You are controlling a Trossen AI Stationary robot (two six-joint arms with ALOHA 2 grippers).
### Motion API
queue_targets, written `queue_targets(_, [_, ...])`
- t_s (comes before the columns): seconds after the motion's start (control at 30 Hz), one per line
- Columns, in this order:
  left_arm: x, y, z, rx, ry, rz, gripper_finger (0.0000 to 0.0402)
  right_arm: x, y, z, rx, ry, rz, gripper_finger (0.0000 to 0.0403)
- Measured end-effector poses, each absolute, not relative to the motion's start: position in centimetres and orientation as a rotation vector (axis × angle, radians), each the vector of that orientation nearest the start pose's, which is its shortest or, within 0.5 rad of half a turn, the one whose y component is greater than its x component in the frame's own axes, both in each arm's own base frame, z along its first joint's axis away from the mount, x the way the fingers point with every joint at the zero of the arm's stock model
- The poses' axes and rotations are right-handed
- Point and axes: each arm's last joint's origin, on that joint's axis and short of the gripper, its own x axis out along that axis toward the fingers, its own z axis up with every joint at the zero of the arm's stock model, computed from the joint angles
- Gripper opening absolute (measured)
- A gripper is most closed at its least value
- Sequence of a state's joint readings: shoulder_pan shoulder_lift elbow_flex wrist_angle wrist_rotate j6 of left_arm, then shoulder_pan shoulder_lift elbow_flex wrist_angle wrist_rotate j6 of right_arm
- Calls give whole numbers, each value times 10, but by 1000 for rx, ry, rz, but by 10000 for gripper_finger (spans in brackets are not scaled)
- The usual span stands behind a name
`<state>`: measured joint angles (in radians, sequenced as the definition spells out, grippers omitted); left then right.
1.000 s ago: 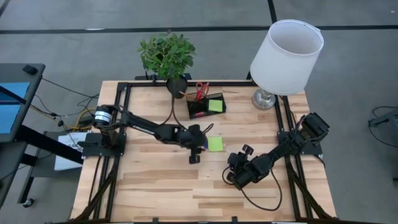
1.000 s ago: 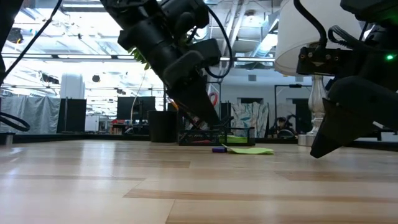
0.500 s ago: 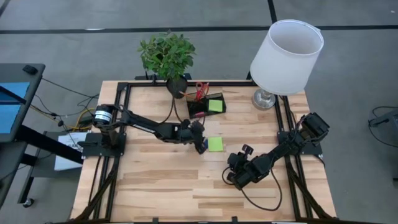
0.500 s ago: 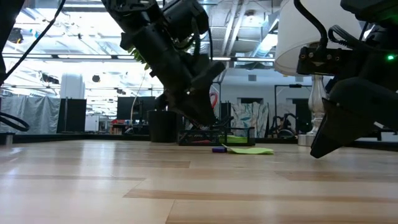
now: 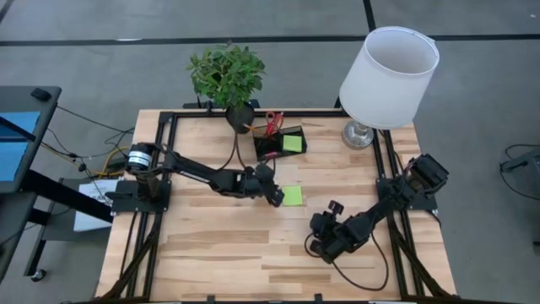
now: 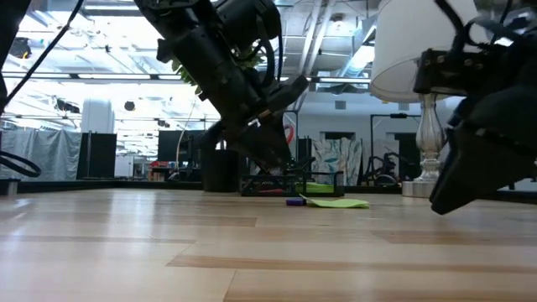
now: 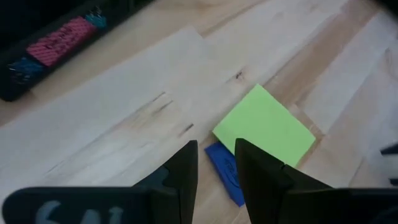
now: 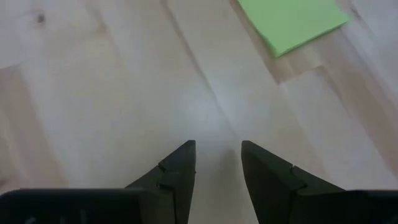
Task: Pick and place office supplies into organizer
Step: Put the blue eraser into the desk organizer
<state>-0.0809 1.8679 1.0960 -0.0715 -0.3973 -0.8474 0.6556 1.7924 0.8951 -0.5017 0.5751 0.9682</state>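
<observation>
A lime-green sticky-note pad (image 5: pixel 292 195) (image 7: pixel 264 126) lies flat on the table's middle, with a small blue piece (image 7: pixel 224 172) (image 6: pixel 294 201) against its left edge. My left gripper (image 5: pixel 276 198) (image 7: pixel 216 160) hovers open above that blue piece, one finger on either side and clear of it. The dark organizer (image 5: pixel 280 143) stands toward the far edge. It holds red-handled scissors (image 5: pixel 272 123), a second green pad (image 5: pixel 292 143) and pink and blue pieces (image 7: pixel 59 38). My right gripper (image 5: pixel 323 235) (image 8: pixel 217 163) is open, low over bare wood right of and nearer than the loose pad (image 8: pixel 292 22).
A potted plant (image 5: pixel 226 76) stands at the far edge just left of the organizer. A white-shaded lamp (image 5: pixel 388 78) occupies the far right corner. A black frame (image 5: pixel 171 152) runs along the table's left, far and right sides. Bare wood spreads across the near half.
My left gripper has moved a little toward the far edge and the green pad and turned about its wrist. It now stands over the blue piece. My right gripper has shifted slightly toward the near right. The pad and the blue piece have stayed in place.
</observation>
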Motion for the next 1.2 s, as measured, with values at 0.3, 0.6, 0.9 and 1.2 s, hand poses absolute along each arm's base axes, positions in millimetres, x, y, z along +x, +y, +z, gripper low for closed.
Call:
queue_targets(0.3, [374,-44,159,-561,551,697,98,233,181,117,36,993,-402,127])
queue_targets(0.6, [347,-80,173,-306,478,857,98,241,176,120,-88,873,-446,127])
queue_targets(0.9, [293,-140,225,-74,309,811,98,299,135,137,-346,956,-155,127])
queue_targets(1.2, [260,-174,250,79,272,689,98,337,85,174,-639,1115,134,127])
